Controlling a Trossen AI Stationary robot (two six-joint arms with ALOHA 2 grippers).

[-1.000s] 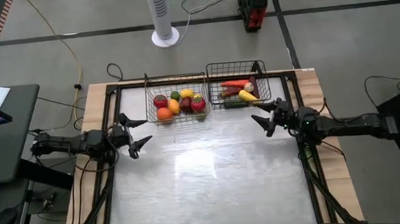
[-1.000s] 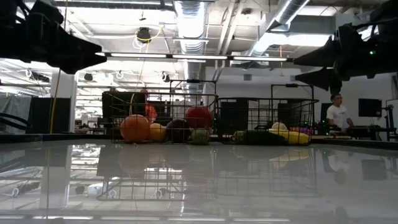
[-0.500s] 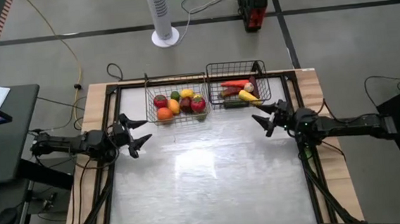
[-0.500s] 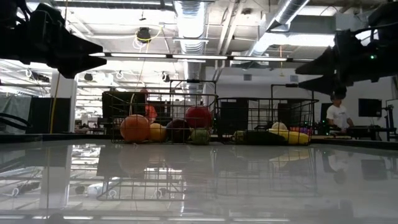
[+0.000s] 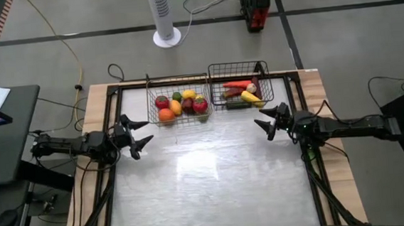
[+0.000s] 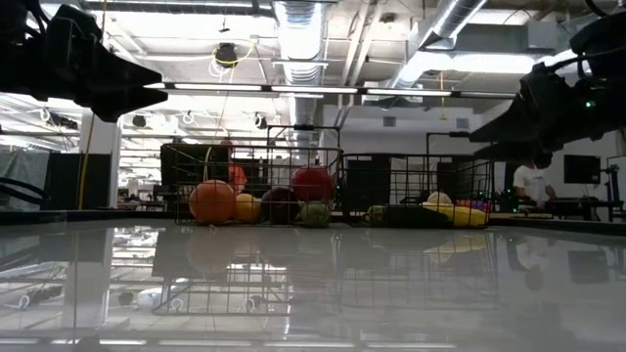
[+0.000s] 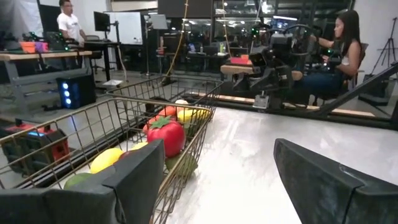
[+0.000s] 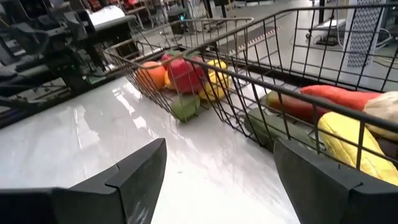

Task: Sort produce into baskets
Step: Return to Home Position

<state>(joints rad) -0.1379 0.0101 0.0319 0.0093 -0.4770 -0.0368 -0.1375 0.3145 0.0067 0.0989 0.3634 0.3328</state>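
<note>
Two wire baskets stand side by side at the table's far edge. The lighter silver basket (image 5: 178,99) on the left holds round produce (image 5: 181,104): red, orange, yellow, green and maroon pieces. The darker basket (image 5: 240,83) on the right holds long produce (image 5: 240,93): red, yellow and green pieces. My left gripper (image 5: 141,133) hovers open and empty near the table's left edge, short of the silver basket. My right gripper (image 5: 265,120) hovers open and empty near the table's right side, just in front of the darker basket.
The glossy table top (image 5: 213,176) between the arms lies bare in front of the baskets. A white fan (image 5: 164,16) and a red and black device (image 5: 255,2) stand on the floor beyond the table. People sit and stand in the room behind.
My right gripper has moved slightly down and turned a little, closing a little but staying open. The produce and baskets have kept still.
</note>
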